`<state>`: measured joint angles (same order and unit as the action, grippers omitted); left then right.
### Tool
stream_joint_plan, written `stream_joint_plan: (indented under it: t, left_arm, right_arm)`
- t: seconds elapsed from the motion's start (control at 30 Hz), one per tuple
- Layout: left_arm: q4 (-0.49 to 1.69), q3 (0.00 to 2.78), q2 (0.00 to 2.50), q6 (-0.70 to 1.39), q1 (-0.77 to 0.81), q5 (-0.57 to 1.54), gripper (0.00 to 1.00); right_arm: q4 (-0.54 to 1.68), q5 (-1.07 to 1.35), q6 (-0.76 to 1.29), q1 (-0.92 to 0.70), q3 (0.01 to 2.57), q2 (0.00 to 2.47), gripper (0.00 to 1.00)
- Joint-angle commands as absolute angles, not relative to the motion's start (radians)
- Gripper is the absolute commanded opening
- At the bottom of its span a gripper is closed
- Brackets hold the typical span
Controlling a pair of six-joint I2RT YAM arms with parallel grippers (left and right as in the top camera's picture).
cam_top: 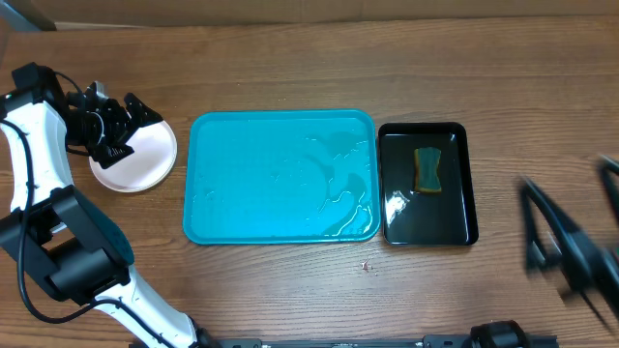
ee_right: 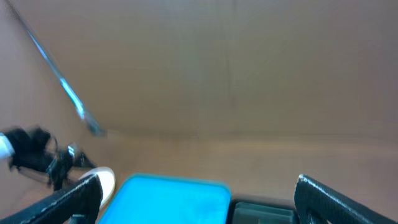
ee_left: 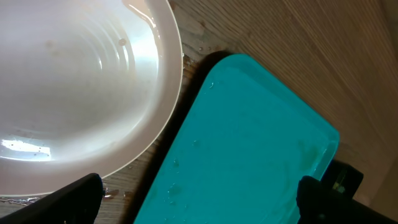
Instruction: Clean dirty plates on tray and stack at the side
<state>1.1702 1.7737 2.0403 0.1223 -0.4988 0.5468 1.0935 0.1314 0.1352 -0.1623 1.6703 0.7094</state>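
A white plate (cam_top: pixel 145 159) lies on the wooden table just left of the turquoise tray (cam_top: pixel 280 179). The tray holds no plates, only a film of water. My left gripper (cam_top: pixel 129 130) hovers over the plate's far-left part, open and holding nothing. In the left wrist view the plate (ee_left: pixel 74 87) fills the upper left, the tray (ee_left: pixel 249 143) runs to the right, and the gripper (ee_left: pixel 199 202) stands wide apart. My right gripper (cam_top: pixel 571 217) is blurred at the far right, open and holding nothing. The right wrist view shows its gripper (ee_right: pixel 199 205), the tray (ee_right: pixel 168 199) and the plate (ee_right: pixel 107 180).
A narrow black tray (cam_top: pixel 455 184) sits right of the turquoise tray, with a yellow-green sponge (cam_top: pixel 427 170) lying in it. Its corner (ee_left: pixel 345 177) shows in the left wrist view. Small crumbs (cam_top: pixel 366 265) lie in front of the tray.
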Motion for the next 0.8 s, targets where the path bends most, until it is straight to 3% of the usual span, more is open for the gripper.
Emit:
stream_joint_plan:
  t: [0.0, 0.37, 0.63, 0.77]
  left_arm:
    - [1.17, 1.781, 2.048, 0.097, -0.501, 0.566, 1.0]
    - [1.17, 1.781, 2.048, 0.097, -0.501, 0.566, 1.0]
    - [1.17, 1.781, 2.048, 0.097, -0.503, 0.566, 1.0]
    - [1.17, 1.781, 2.048, 0.097, -0.503, 0.566, 1.0]
  right_arm:
    - [1.033, -0.004, 0.115, -0.178, 1.598, 0.566, 1.0]
    - [0.499, -0.036, 0.002, -0.131, 0.908, 0.005, 1.0]
    - [0.004, 0.065, 0.002, -0.12, 0.467, 0.012, 1.0]
    - [-0.052, 0.062, 0.005, -0.115, 0.299, 0.007, 1.0]
